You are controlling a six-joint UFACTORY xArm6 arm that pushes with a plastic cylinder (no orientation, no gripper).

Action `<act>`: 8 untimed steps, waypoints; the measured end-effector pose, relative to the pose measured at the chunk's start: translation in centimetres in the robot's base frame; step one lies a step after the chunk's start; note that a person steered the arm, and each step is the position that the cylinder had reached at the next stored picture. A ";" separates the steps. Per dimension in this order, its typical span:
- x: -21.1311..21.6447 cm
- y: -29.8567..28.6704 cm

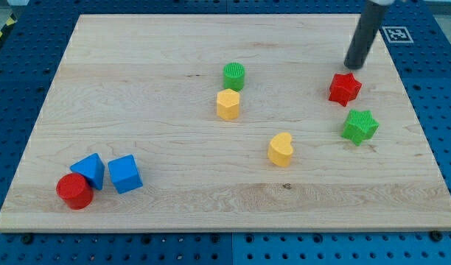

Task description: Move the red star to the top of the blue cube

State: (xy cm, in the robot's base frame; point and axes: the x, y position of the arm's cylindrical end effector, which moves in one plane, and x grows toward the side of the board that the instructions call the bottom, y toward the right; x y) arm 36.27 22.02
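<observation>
The red star (345, 88) lies at the view's right, in the upper half of the wooden board (137, 81). My tip (351, 66) stands just above the star, at its upper edge, close to it or touching. The blue cube (125, 174) lies far off at the view's lower left.
A blue triangular block (88, 171) and a red cylinder (74, 191) sit just left of the blue cube. A green star (359, 126) lies below the red star. A green cylinder (233, 76), a yellow hexagon (228, 104) and a yellow heart (281, 149) lie mid-board.
</observation>
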 end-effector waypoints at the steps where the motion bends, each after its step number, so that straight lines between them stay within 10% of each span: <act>1: 3.6 -0.1; 8: 5.1 -12.0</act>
State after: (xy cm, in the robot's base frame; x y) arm 41.32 10.02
